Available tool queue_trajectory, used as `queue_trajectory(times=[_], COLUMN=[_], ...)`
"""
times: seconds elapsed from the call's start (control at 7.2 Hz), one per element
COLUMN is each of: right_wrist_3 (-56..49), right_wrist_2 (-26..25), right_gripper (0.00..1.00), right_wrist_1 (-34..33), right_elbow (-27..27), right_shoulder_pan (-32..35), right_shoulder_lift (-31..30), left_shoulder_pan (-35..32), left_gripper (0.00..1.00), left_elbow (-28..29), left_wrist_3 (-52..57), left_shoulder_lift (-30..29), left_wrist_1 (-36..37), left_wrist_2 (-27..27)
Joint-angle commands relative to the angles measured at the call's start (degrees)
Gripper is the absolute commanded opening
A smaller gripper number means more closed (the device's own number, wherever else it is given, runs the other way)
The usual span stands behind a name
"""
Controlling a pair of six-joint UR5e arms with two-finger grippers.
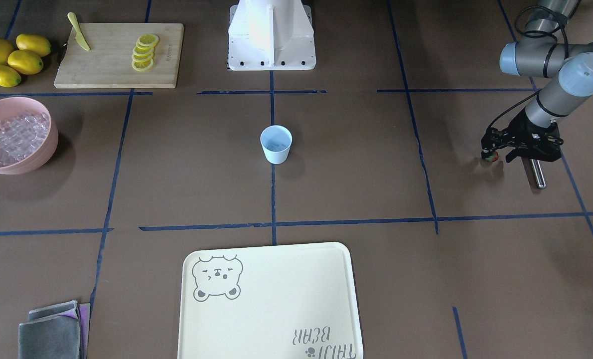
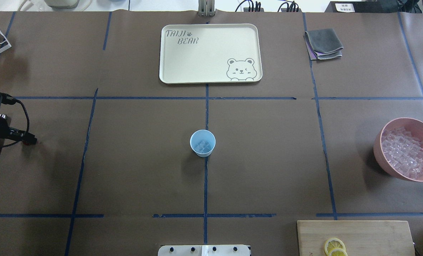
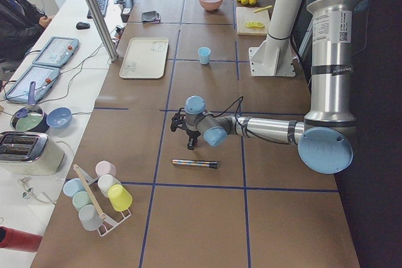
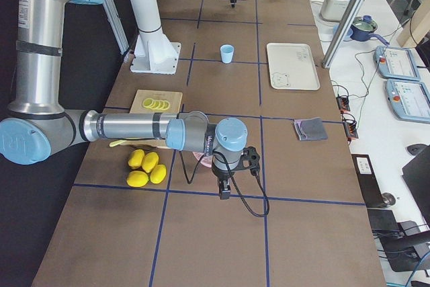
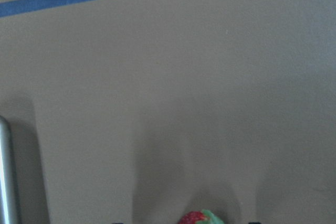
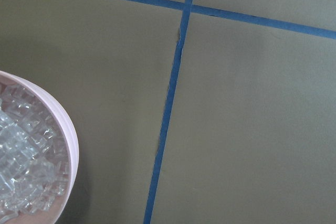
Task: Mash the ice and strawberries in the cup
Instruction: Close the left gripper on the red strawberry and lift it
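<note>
Around: pink bowl (image 1: 37,158) of ice cubes at far left, tray (image 1: 276,299) bottom centre, metal rod (image 1: 536,173) lying on the counter (image 1: 376,174) just beside the left gripper (image 1: 498,155).
Left gripper: far right, fingers spread, strawberry (image 1: 491,156) at its tips.
Right gripper (image 4: 226,193): near the bowl; open and empty.
Strawberry: tiny, red, green-topped, well apart from the cup (image 1: 276,143).
Cup: pale blue, upright, dead centre, ice (image 2: 202,145) inside.

Grey L arm (image 1: 547,105) w/ pale-blue caps (image 1: 586,74), blk cable (image 1: 503,116), pincer (image 1: 491,155).
</note>
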Motion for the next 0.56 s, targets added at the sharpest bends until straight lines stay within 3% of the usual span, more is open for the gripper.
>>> queue_trajectory(times=[0.0,0.42], right_wrist_3=[0.0,0.1], right_wrist_2=[0.0,0.0], right_gripper=[0.99,0.99], right_wrist_1=[0.0,0.0], right_elbow=[-0.1,-0.1], right_shoulder_pan=[0.0,0.0], right_shoulder_lift=[0.1,0.1], left_shoulder_pan=[0.3,-0.1], left_gripper=[0.1,0.05], left_elbow=[-0.2,-5.0], left_wrist_3=[-0.1,-0.1], left_shoulder_lift=[0.0,-0.3], left_wrist_1=[0.0,1.1], left_wrist_2=[0.2,0.2])
